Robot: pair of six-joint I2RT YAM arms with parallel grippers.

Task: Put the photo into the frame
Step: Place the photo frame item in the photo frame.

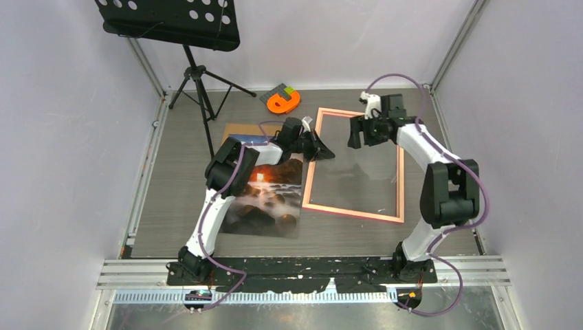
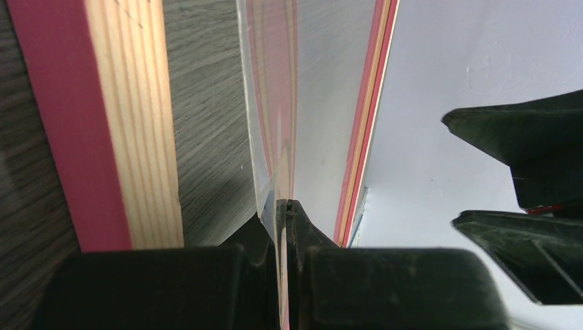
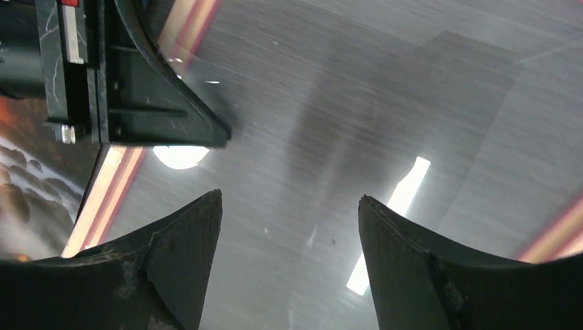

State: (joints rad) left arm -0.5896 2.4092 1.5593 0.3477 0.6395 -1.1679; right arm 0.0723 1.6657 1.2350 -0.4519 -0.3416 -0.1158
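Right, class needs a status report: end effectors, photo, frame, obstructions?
Left end effector shut on clear sheet. Right end effector open above it. Photo flat beside frame, not in. Sheet covers frame opening.

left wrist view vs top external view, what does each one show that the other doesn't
Only the left wrist view shows the left gripper shut on the edge of the clear sheet, and the bare wood side of the frame rail.

Only the top external view shows the photo lying beside the frame on its left, the brown board beyond it, the orange tape-like object and the music stand.

Both show the frame's pink border and the right gripper, open, close to the left one.
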